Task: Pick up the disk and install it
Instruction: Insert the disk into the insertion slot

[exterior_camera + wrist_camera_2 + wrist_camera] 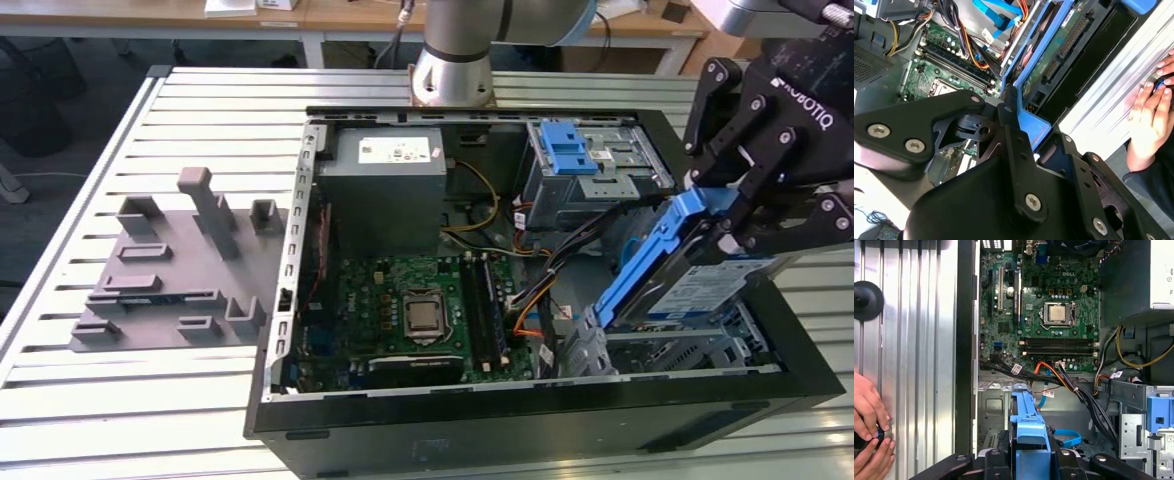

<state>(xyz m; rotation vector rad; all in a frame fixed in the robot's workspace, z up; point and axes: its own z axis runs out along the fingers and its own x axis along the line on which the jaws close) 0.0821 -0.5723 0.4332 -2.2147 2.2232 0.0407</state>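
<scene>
Exterior view overlooks the computer case [534,430]; both wrist views peer closely inside.

Matt black gripper [731,228] dotted with bright metal screws [1033,201], and clamped in it the disk [697,288]: dull silver metal, smooth blue plastic rails, a glossy paper label. Beneath the gripper, the case [534,432] is matt black outside and bare grey sheet metal inside. It sits on a ribbed, brushed-metal table [127,400].

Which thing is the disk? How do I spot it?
Find the open black computer case. At its end on the exterior view's right, the gripper holds the disk tilted. Unlike the grey box, it has blue rails and a blue-and-white label.
</scene>
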